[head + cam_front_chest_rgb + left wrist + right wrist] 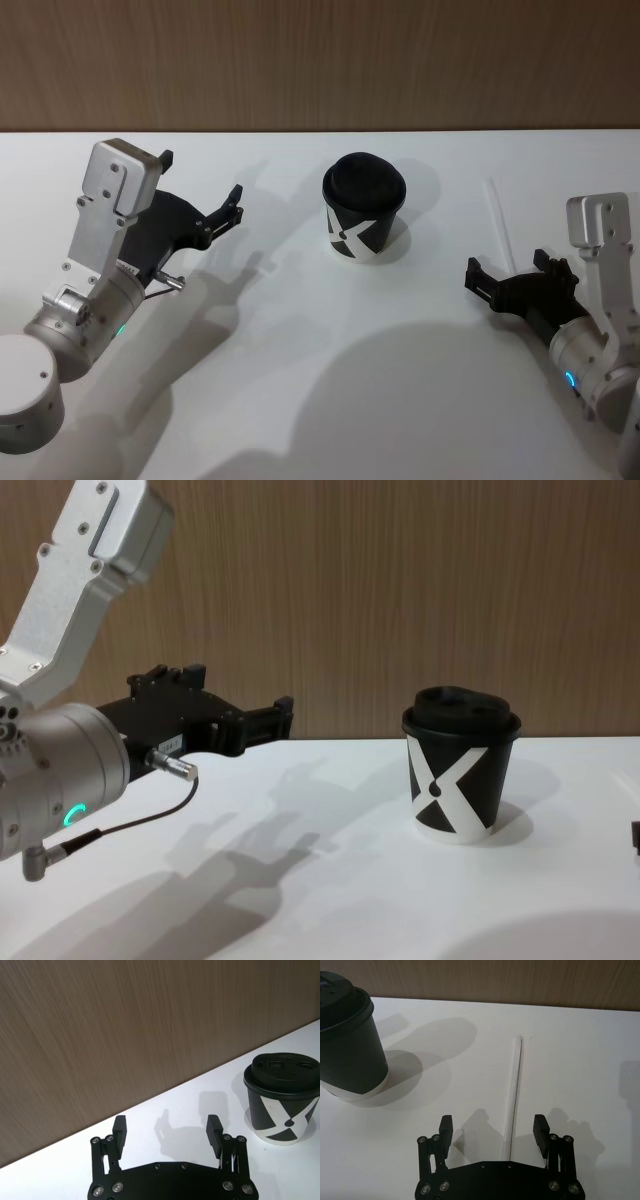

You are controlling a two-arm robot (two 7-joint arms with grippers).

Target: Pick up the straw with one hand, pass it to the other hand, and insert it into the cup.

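Over worktop (580, 1060), my right pincer (493, 1122) hangs wide open, empty, straw (514, 1085) lying between its jaws, lined up for pickup; left pincer (167, 1124) open, empty, near cup (282, 1105), prob. awaiting handover.

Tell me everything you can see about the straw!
The straw is a long, thin, straight white tube, plastic or paper by its look. It lies flat on the white table, to the right of the cup and apart from it. Its near end runs under the right end effector, between the open fingers, which do not grip it.
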